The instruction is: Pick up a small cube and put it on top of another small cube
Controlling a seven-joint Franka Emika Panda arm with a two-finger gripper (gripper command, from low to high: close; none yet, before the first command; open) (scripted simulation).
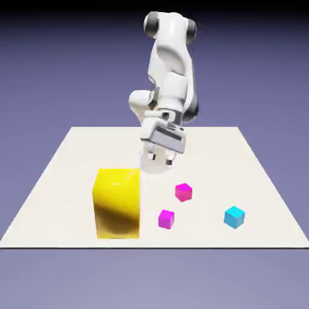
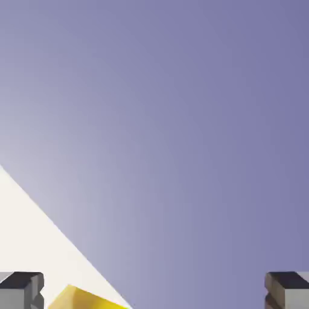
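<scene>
The small cube (image 1: 166,218), tiny and purplish-magenta, rests on the white table (image 1: 72,157) near the front, just right of a big yellow block (image 1: 117,203). A pinker magenta cube (image 1: 183,192) lies a little behind it, and a cyan cube (image 1: 234,216) sits farther toward the exterior view's right. My gripper (image 1: 160,158) hangs above the table behind the yellow block, apart from all the cubes. It is open and holds nothing. In the hand view the gripper (image 2: 154,293) shows both fingertips (image 2: 21,289) set wide apart, and no small cube is in sight there.
The hand view looks mostly at the blue-violet backdrop, with a wedge of table (image 2: 30,235) and a corner of the yellow block (image 2: 84,299) at lower left. The yellow block stands much taller than the cubes, close to the gripper's left side in the exterior view.
</scene>
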